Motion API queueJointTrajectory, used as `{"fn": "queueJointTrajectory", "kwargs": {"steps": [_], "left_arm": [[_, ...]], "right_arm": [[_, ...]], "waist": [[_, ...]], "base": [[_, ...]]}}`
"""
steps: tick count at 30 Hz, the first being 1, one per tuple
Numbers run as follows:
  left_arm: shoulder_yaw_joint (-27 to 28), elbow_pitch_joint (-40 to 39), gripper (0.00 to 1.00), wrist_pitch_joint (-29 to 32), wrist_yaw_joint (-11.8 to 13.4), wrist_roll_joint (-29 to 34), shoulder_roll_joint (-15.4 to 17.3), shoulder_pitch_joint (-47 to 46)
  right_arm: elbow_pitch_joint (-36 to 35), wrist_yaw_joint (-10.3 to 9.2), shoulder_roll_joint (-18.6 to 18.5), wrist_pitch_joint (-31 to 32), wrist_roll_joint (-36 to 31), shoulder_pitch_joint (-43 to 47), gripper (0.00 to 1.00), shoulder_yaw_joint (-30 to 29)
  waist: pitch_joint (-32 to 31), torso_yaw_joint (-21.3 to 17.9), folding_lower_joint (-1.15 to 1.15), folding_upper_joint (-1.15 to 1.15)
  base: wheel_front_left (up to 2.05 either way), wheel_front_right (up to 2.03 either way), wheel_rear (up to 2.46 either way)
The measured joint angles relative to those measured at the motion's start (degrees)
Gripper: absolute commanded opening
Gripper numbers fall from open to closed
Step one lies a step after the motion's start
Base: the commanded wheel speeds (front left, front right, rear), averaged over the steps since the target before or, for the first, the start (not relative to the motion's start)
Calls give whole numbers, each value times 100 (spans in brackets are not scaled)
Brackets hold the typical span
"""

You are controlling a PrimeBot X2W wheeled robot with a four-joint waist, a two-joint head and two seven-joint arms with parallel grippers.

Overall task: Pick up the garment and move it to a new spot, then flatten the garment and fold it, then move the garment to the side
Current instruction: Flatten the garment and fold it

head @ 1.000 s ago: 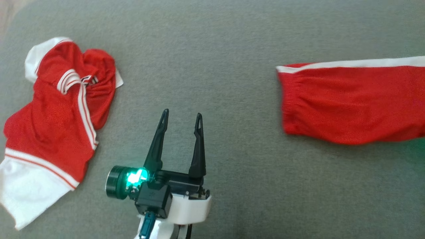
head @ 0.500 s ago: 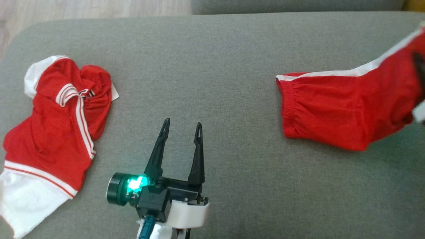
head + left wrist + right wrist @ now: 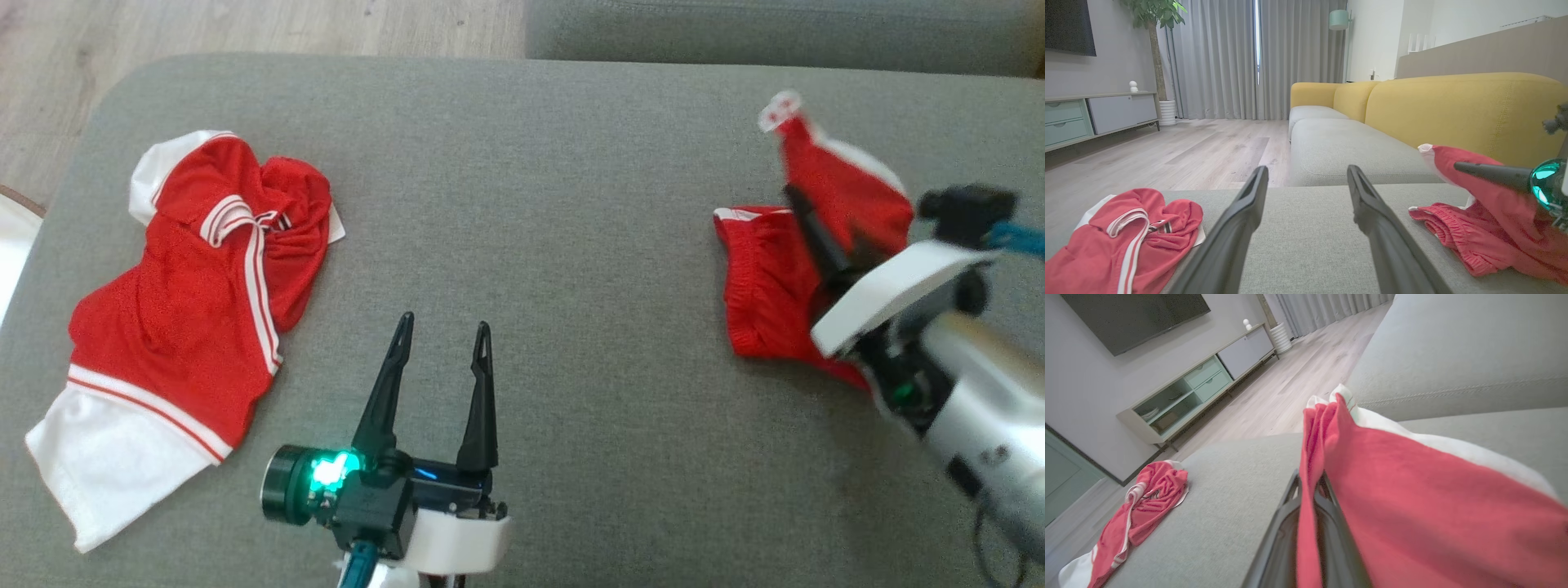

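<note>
Right hand [image 3: 793,196] is gripping the red shorts [image 3: 763,286] and lifting them now, so your fold's under way; left hand [image 3: 445,322] idling open.

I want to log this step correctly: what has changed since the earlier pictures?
The right hand, shut on the red shorts, came into view and carried their far end up and leftward. The left hand stayed open above the seat; the red-and-white shirt lay unchanged.

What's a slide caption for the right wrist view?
Right gripper shut on red white-trimmed garment above grey sofa seat; second crumpled red garment beyond.
</note>
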Motion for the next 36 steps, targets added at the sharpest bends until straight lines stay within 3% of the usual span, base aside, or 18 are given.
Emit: {"fn": "queueJointTrajectory", "kwargs": {"steps": [1, 2, 6, 11, 18, 23, 30, 36], "left_arm": [[1, 7, 100, 0, 1, 0, 1, 14], [1, 15, 100, 0, 1, 0, 1, 19], [18, 63, 100, 0, 4, -55, 1, 23], [101, 77, 100, 0, 7, -55, 3, 185], [432, 23, 100, 1, 26, -55, 49, 639], [675, -31, 100, 2, 58, -46, 146, 1016], [955, 19, 100, 3, 30, 63, 213, 1262], [1127, 102, 100, 4, -65, 111, 200, 1543]], "right_arm": [[40, 0, 114, 0, -34, 69, 43, 2], [60, 0, 212, 0, -42, 147, 100, 0], [81, 0, 475, -8, -123, 402, 100, -97], [-248, 0, 459, -103, -402, 700, 100, -713], [-770, 0, 437, -109, -1889, 1792, 100, -2821], [-1466, 0, 783, -124, -3205, 3010, 100, -3976], [-2130, 0, 1169, -124, -4698, 4181, 100, -4608], [-2294, 0, 1472, -124, -5230, 4582, 100, -4851]], "waist": [[-19, 17, 0, 0], [-38, 31, 0, 0], [-125, 50, 0, 0], [-297, -3, 0, 0], [-672, -226, 0, 0], [-890, -492, -1, 0], [-1005, -793, 0, 0], [-1085, -910, 0, 0]], "base": [[0, 0, 0], [0, 0, 0], [0, 0, 0], [0, 0, 0], [0, 0, 0], [0, 0, 0], [0, 0, 0], [0, 0, 0]]}}
